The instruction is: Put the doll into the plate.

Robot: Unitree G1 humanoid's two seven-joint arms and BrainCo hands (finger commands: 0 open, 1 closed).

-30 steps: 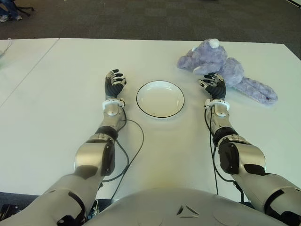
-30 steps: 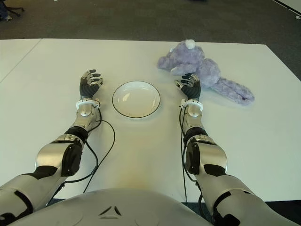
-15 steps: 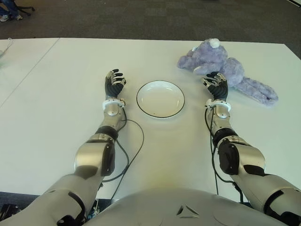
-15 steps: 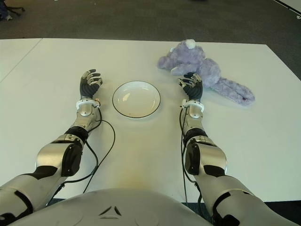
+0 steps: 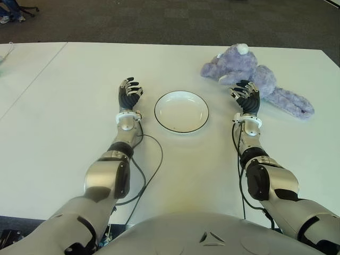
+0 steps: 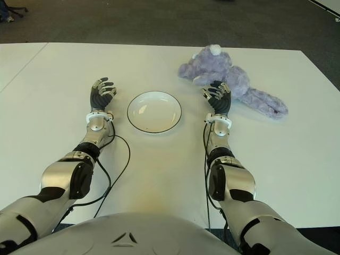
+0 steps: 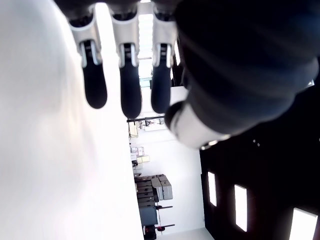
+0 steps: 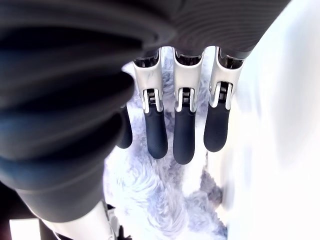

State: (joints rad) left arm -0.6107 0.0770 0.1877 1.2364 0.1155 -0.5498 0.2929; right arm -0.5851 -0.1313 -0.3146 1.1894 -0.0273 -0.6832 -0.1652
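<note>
At table centre sits the plate (image 5: 181,111), white with a thin dark rim, nothing in it. Doll (image 5: 249,77) lies at about 2 o'clock from the plate, well apart from it: purple plush, lying flat, bulky head/torso mass toward the plate side, one long limp part trailing off toward 4 o'clock from its body.

Right hand (image 5: 246,97) is at the doll's near edge, at 6 o'clock of the torso. Fingers (image 8: 183,137) are extended and spread, fur right beyond the tips, nothing held. Can't tell whether the tips touch the pile yet.

Left hand (image 5: 128,94) shows at 9 o'clock of the plate, fingers loose, nothing in it, idle.

Handling, my read:
- light, soft, fully compressible; no breakage risk
- fuzzy pile gives good friction, slip unlikely
- zero stiffness: anything not gripped will droop and drag
- grab the thick torso, not the long trailing part; a grip out there lets the body swing and flop over the rim
- needs deep finger closure, plush collapses under the tips
- doll looks bigger than the plate, so expect overhang; drop the torso on centre
</note>
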